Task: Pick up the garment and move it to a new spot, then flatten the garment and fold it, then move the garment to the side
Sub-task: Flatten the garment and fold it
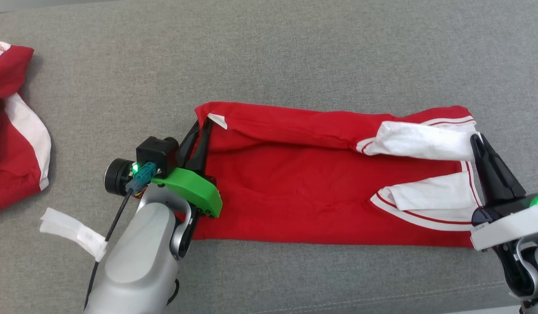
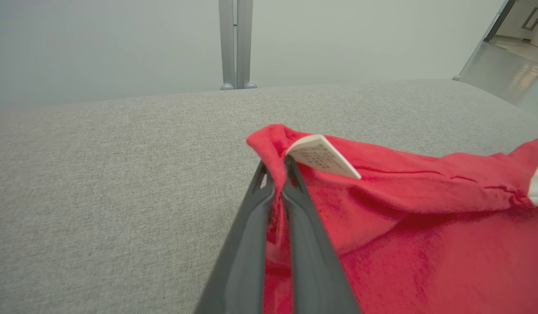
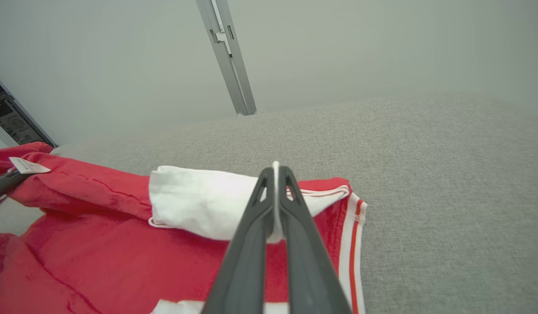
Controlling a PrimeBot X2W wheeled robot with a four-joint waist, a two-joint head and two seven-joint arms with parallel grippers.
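Garment (image 1: 295, 187), red with white sleeves, is lying across the middle of the grey tabletop (image 1: 295, 52). Your left claw (image 1: 201, 127) is clamping its far-left corner; your right claw (image 1: 475, 140) is clamping the far white sleeve. Pulling unevenly is risking that thin sleeve slipping free and skewing the fold. Its long axis is running left to right, sleeves pointing right.

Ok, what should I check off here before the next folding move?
1. Left jaws shut on garment corner beside label: ok.
2. Right jaws shut on upper sleeve: ok.
3. Right jaws also hold red cloth under that sleeve: cannot tell.
4. Lower sleeve folded onto the body: ok.
5. Second garment apart from this one: ok.
6. White strip clear of the garment: ok.
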